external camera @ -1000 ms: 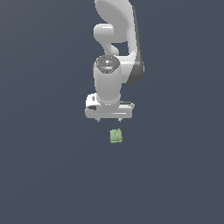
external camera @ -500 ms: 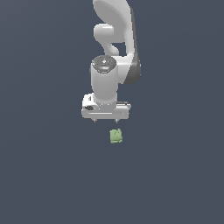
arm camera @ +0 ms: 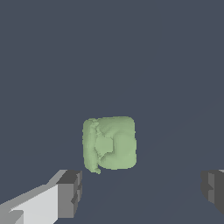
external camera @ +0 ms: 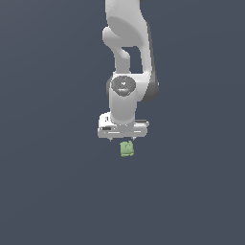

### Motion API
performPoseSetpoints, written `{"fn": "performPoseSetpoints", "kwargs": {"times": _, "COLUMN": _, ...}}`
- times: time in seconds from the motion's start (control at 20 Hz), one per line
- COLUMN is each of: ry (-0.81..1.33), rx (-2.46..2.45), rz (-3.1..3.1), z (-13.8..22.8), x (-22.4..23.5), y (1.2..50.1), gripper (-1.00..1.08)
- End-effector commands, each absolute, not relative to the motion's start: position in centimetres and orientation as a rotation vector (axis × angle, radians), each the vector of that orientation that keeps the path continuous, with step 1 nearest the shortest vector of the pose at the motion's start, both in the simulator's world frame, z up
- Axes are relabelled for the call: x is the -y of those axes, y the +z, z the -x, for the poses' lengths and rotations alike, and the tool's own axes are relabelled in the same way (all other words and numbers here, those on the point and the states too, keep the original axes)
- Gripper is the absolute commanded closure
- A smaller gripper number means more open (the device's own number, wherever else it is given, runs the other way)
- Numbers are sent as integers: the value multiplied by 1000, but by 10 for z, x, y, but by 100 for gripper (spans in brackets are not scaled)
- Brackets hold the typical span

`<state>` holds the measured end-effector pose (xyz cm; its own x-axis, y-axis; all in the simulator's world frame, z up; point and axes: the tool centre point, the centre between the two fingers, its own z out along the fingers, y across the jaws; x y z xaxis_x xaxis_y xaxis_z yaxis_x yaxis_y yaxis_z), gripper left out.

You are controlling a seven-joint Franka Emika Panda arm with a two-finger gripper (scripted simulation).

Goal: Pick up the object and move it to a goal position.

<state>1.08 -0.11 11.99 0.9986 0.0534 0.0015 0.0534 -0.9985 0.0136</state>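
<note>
Hand [external camera: 123, 139] spread wide (fingertips barely visible), clear of the block [external camera: 127, 149].

Your arm [external camera: 125, 57] cut off above the elbow by the exterior frame's top, fingertips [external camera: 111, 140] too small to read above the object [external camera: 127, 149], wrist view crops both fingers [arm camera: 70, 192] beside it

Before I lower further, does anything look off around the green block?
Nothing stands out. The green block sits alone on the plain surface, untouched, and the open gripper hovers over it with both fingers apart from it.
</note>
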Motion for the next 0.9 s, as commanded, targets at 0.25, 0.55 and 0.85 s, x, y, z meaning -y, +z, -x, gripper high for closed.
{"fn": "performPoseSetpoints", "kwargs": {"times": 0.25, "ry": 0, "rx": -148, "rz": -3137, "z": -16, "x": -20, "y": 92, "gripper": -92}}
{"fn": "performPoseSetpoints", "kwargs": {"times": 0.55, "ry": -2, "rx": -151, "rz": -3137, "z": -16, "x": -21, "y": 89, "gripper": -92}}
{"fn": "performPoseSetpoints", "kwargs": {"times": 0.85, "ry": -1, "rx": -152, "rz": -3137, "z": -16, "x": -21, "y": 66, "gripper": -92}}
